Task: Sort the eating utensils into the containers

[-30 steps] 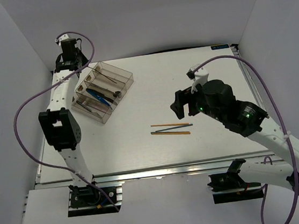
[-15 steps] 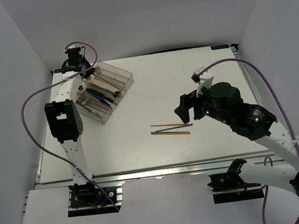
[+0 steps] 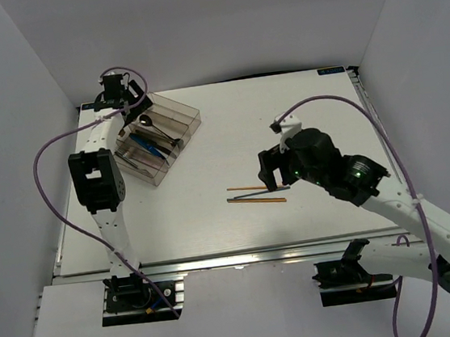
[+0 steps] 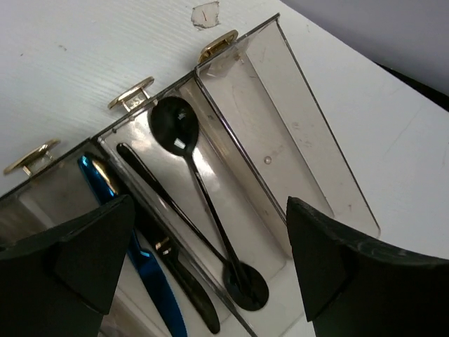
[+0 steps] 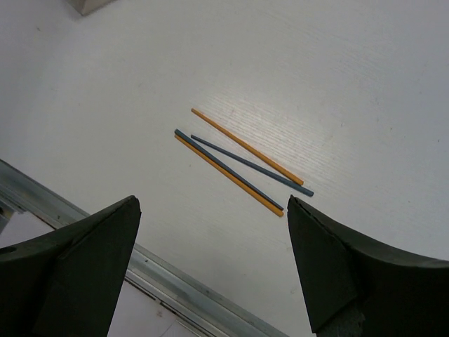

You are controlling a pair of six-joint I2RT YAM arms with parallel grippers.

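The containers are one clear tray [image 3: 193,120] at the table's back left, split into long compartments. My left gripper [image 3: 123,99] hangs open over its far end. In the left wrist view the left gripper [image 4: 210,203] stands wide above two black spoons [image 4: 210,217] that lie head to tail in one compartment. A blue knife [image 4: 153,284] lies in the compartment to their left, and the rightmost compartment [image 4: 280,147] holds nothing. Several orange and dark blue chopsticks [image 3: 257,200] lie mid-table. My right gripper [image 3: 272,171] hovers open well above their right end, with the chopsticks [image 5: 245,146] ahead of the right gripper [image 5: 212,200].
Small gold label tabs [image 4: 131,93] line the tray's far end. A metal rail [image 5: 175,281] runs along the table's near edge, close below the chopsticks. Purple cables [image 3: 53,155] loop beside both arms.
My left gripper has opened over the tray, and a black spoon now lies free in its compartment. My right gripper has moved lower, toward the chopsticks.
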